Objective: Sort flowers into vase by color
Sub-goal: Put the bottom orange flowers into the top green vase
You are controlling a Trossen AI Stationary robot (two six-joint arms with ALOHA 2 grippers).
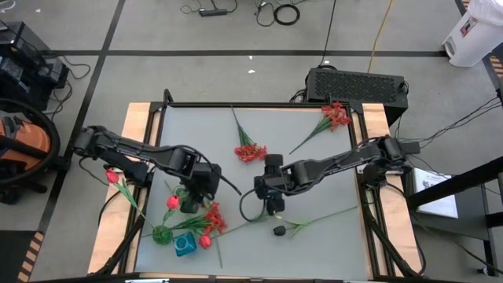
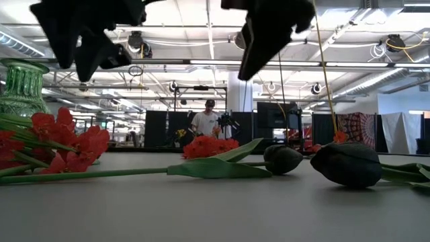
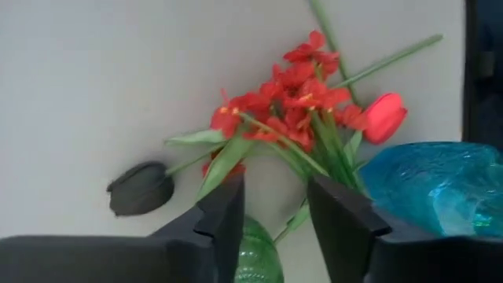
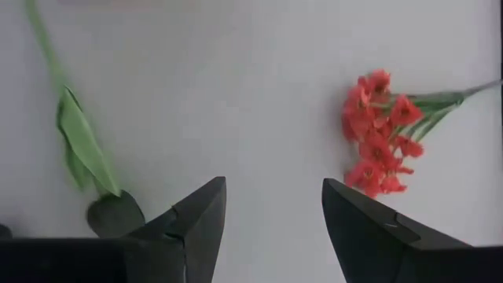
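My left gripper (image 1: 191, 203) hangs open above the table's near left part, fingers (image 3: 228, 212) apart with nothing between them; the green vase (image 3: 255, 259) shows below them. Beside it stands a blue vase (image 1: 185, 244). Red frilly flowers (image 3: 291, 94) and a red tulip bud (image 3: 385, 118) lie next to the vases. A black bud (image 3: 140, 189) lies near the left gripper. My right gripper (image 1: 273, 206) hangs open above mid-table, over another black bud (image 4: 114, 214) with a leafy stem. A red cluster (image 4: 377, 134) lies beyond it.
A third black bud (image 1: 279, 230) lies near the front edge, its stem running right. Another red cluster (image 1: 336, 116) lies at the far right corner, and a red tulip (image 1: 112, 176) leans from the green vase over the table's left edge. A person (image 2: 205, 121) stands in the room behind.
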